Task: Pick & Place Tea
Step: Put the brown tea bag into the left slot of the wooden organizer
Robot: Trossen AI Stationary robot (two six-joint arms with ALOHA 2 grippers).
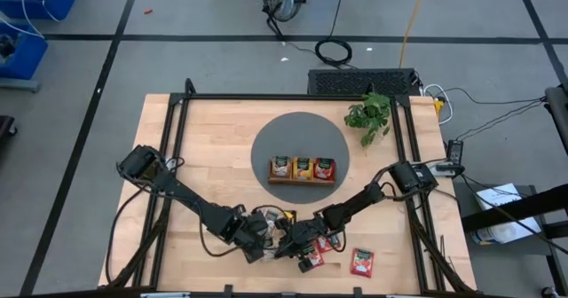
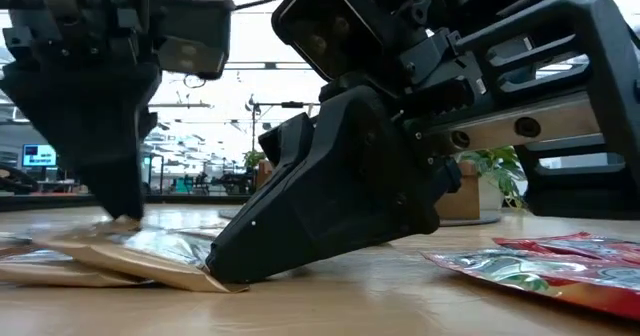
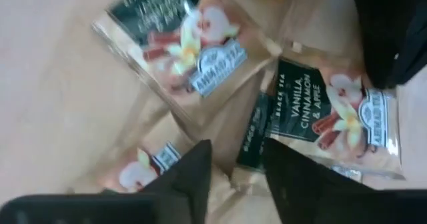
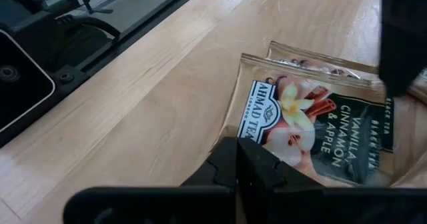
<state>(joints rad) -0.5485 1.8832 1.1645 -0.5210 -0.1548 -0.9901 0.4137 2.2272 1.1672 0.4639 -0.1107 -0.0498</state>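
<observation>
Separation is the skill this step seems to call for: the cream-white foil tea sachets with dark green tops (image 3: 327, 111) lie overlapped in a loose pile on the pale wooden table (image 1: 213, 147), on the near side of the brown three-compartment wooden tray (image 1: 303, 168) and well apart from it. The left pincer (image 3: 233, 167) hangs over that pile with its fingers partly spread and nothing between them; a sachet edge lies right under the gap. To do it well, I would judge that the fingers should straddle one sachet's edge only, since the layers could lift together or slide. The right pincer (image 4: 238, 159) is closed tight and empty, its tip down at the edge of a cream sachet just beside the left one; it may serve to pin the neighbours while one is drawn free.

The tray sits on a dark grey round mat (image 1: 297, 129), and each of its three compartments already holds tea: a pale sachet, an orange-yellow one in the middle, a red one. Shiny red foil sachets (image 1: 362, 262) lie loose on the table on the pile's right, also well short of the tray.
</observation>
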